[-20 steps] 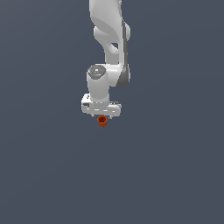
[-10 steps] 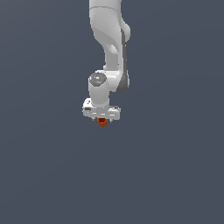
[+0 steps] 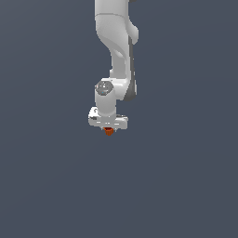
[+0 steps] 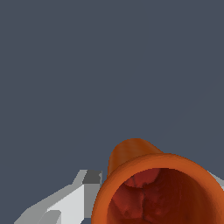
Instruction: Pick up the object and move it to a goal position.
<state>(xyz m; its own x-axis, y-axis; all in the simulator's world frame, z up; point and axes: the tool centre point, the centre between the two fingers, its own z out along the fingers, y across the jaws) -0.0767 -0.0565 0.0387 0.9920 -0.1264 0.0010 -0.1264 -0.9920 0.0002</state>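
Cup [image 3: 109, 132] between jaws (hollow top visible)

A plain, dark grey-blue surface [image 3: 51, 186] fills both views; whether the cup touches it cannot be told.

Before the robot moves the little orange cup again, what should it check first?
1. Cup is at the hand: ok. The orange cup sits right under the hand.
2. Grip is tight: cannot tell. The fingers show beside the cup, but the contact itself is hidden.
3. Cup is whole: ok. Its rim looks round and its inside hollow in the wrist view.
4. Path is free: ok. Nothing else shows near the arm.
5. Goal spot is seen: not ok. No goal marker appears in either view.
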